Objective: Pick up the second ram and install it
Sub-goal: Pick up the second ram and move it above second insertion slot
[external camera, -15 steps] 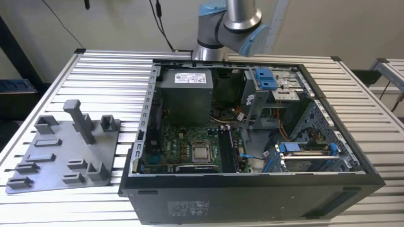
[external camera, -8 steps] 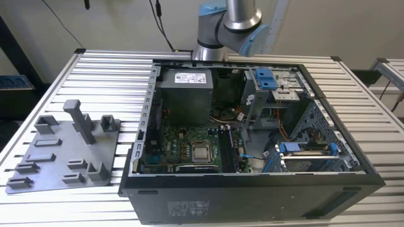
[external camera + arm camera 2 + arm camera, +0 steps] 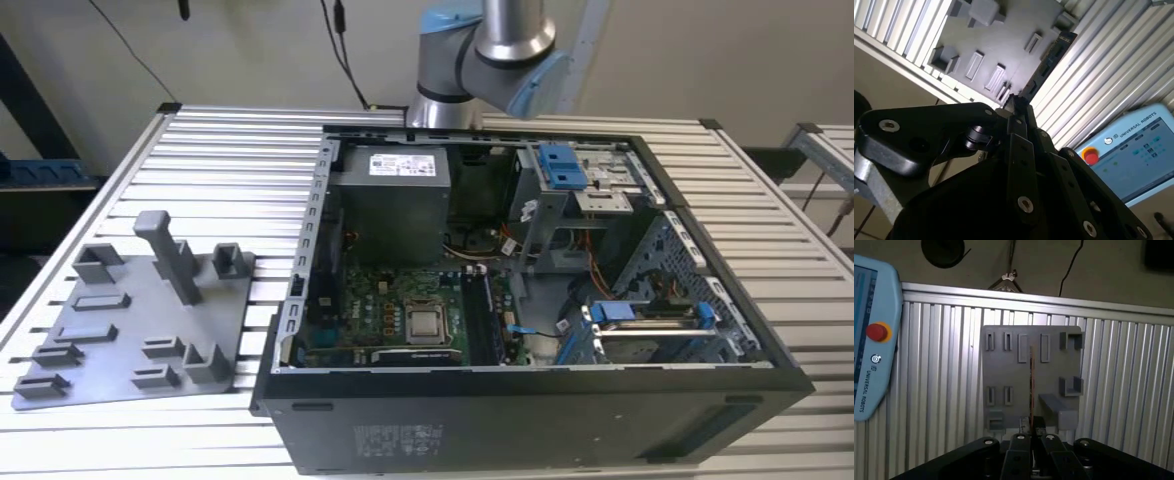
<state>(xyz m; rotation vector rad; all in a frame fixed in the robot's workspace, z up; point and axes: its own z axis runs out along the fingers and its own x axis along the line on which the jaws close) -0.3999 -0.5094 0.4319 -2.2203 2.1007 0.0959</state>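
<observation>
In both wrist views my gripper [image 3: 1015,102] [image 3: 1031,422] is shut on the second ram [image 3: 1051,57] [image 3: 1031,380], a thin dark circuit-board stick that juts out past the fingertips. The first wrist view catches it edge-on as a narrow line. Well beneath it lies the grey holder plate [image 3: 1004,45] [image 3: 1004,370] with its moulded slots. In the exterior view the same plate [image 3: 120,340] rests on the slatted table at the exterior view's left, and the open computer case [image 3: 534,375] stands beside it with the motherboard [image 3: 400,310] exposed. The arm [image 3: 487,50] rises behind the case.
Inside the case sit a grey power-supply box [image 3: 390,200], blue drive latches [image 3: 567,165] [image 3: 641,312] and loose cables. A teach pendant [image 3: 1134,150] [image 3: 869,340] lies on the slatted table near the plate. Upright posts stand on the plate [image 3: 167,255].
</observation>
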